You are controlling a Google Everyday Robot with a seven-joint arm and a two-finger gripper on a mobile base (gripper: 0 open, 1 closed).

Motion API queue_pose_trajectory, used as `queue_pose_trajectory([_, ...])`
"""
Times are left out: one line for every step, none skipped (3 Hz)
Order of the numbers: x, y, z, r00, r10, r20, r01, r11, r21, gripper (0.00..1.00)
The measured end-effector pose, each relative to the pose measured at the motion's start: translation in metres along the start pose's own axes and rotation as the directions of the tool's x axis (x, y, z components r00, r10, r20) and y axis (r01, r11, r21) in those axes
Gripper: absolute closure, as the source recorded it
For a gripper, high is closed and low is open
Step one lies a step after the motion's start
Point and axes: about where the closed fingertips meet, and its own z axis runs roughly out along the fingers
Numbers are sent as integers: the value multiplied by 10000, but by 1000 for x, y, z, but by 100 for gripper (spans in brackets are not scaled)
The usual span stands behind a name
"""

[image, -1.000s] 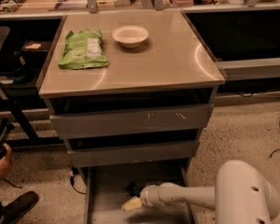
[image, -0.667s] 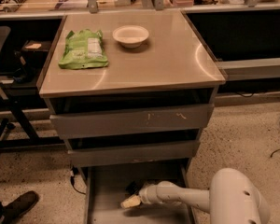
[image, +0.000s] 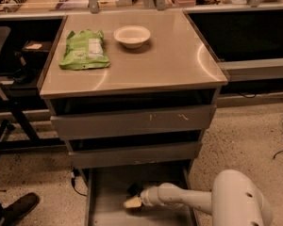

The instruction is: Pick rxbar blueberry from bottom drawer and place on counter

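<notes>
Item: small flat snack bar in a dark blue-black wrapper. It shows only as a dark sliver, and any pale markings are too small for you to read.
Location: on the floor of the lowest grey metal drawer, a wide shallow tray standing pulled out. The bar lies toward the back middle, just behind the claw's tip.
Claw: pale-tipped claw on a smooth white tubular arm, low inside the drawer. It is touching or just beside the bar, and you cannot tell which. You also cannot tell whether it is wide, narrow or holding anything.
Handling (judged): light, thin and slightly bendable. The wrapper is probably slick on the flat metal floor, so expect it to skate if nudged. It is not fragile, though it can be squashed.
Hold (judged): take it across the short width near the middle of its length, reaching down to the floor so the lower edge is caught. Avoid the wrapper ends, which would fold.
Destination: glossy beige-grey square cabinet-top surface with a thin dark edge, hard, smooth and reflective.
On the surface: crinkled green bag, soft, at the left. Shallow round white bowl, rigid, at the back middle. The two stand apart.
Upper drawers: two flat grey metal fronts, matte and scuffed, above the tray.
</notes>
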Motion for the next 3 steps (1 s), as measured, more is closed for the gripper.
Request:
queue_pose_trajectory([0,0,0,10000,0,0,0,10000,0,43])
queue_pose_trajectory([0,0,0,10000,0,0,0,10000,-1,66])
queue_pose_trajectory([0,0,0,10000,0,-1,0,10000,-1,89])
